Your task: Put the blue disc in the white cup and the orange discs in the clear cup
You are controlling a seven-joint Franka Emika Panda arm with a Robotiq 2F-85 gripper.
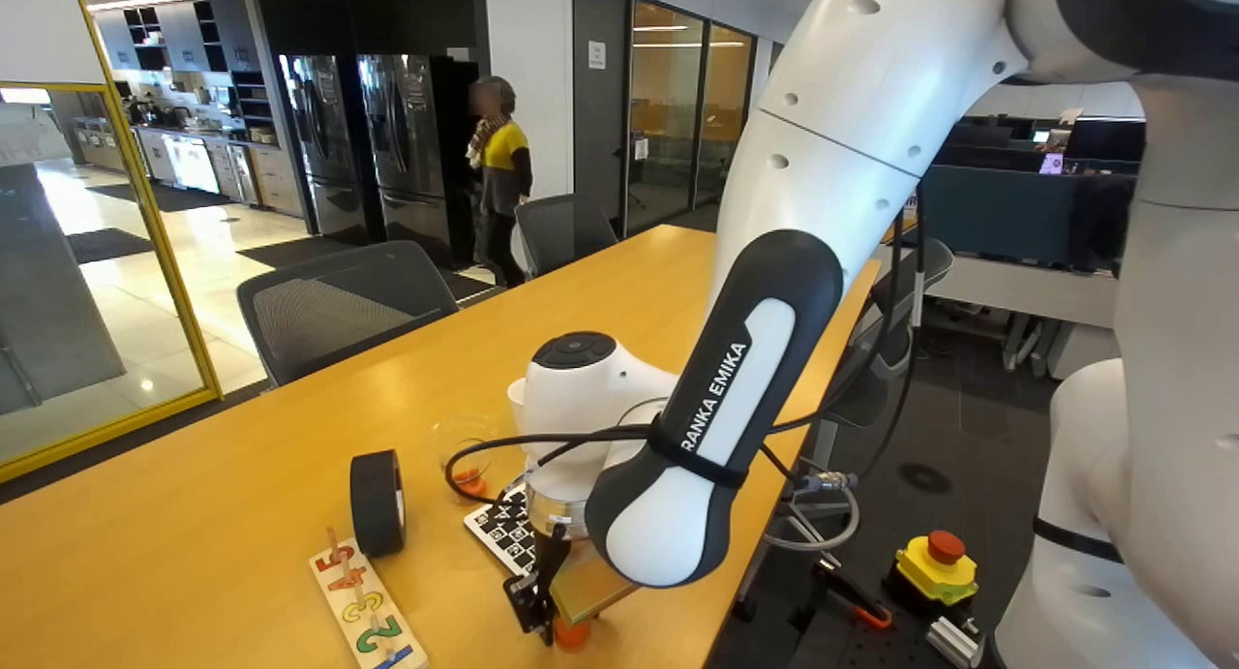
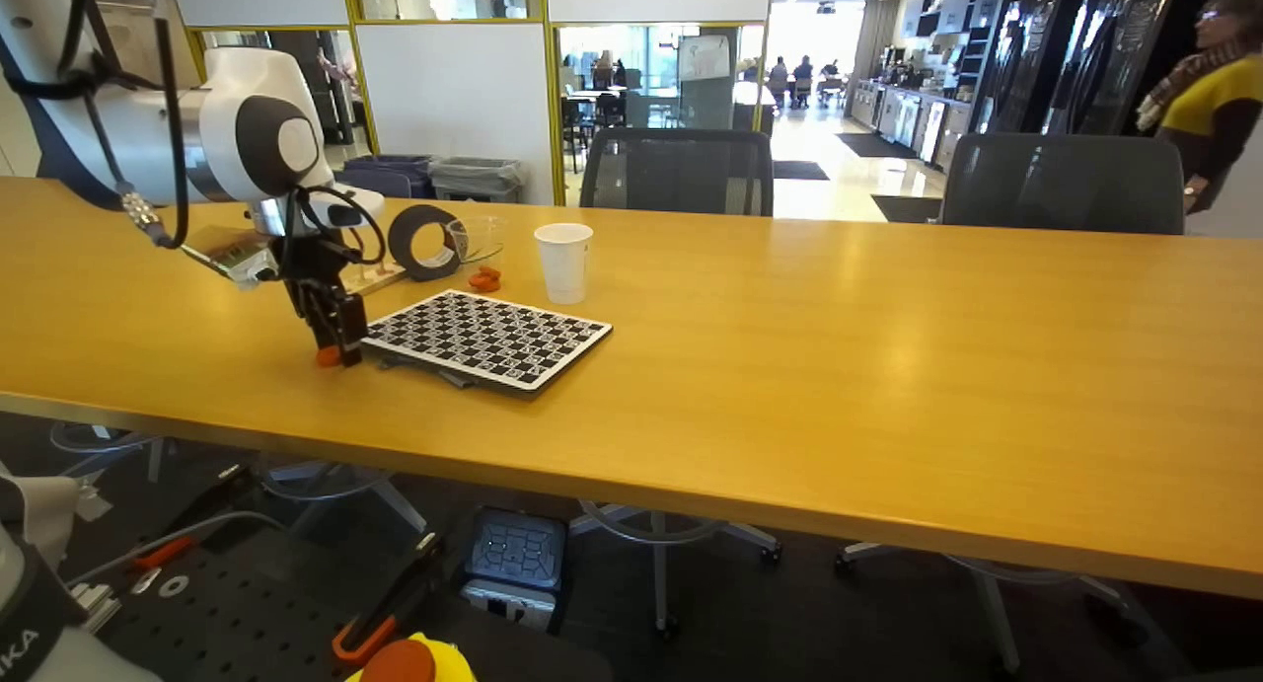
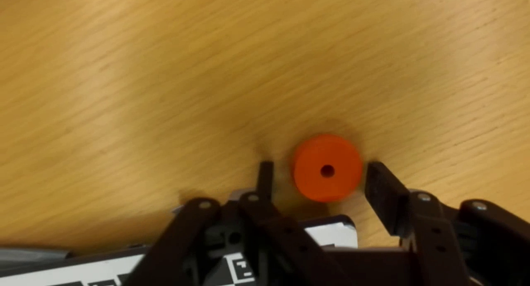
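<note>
One orange disc [image 3: 327, 184] with a centre hole lies on the table. My gripper [image 3: 320, 166] is open around it. The disc sits between the fingertips, nearer the right one, with a gap on the left. The disc [image 2: 327, 357] also shows at the fingertips in both exterior views [image 1: 572, 635]. The clear cup [image 2: 478, 234] stands beyond the checkered board, and several orange discs [image 2: 484, 279] appear at its bottom. It also shows in an exterior view [image 1: 463, 432]. The white cup [image 2: 565, 265] stands upright beside it, partly hidden by the arm in an exterior view [image 1: 517, 398]. The blue disc is out of view.
The checkered board [image 2: 488, 337] lies right beside the gripper, its corner near the fingers. A black tape roll [image 1: 377, 502] stands on edge near the clear cup. A wooden number board [image 1: 363, 601] with pegs lies beside the roll. The table edge [image 2: 631, 490] runs along the near side.
</note>
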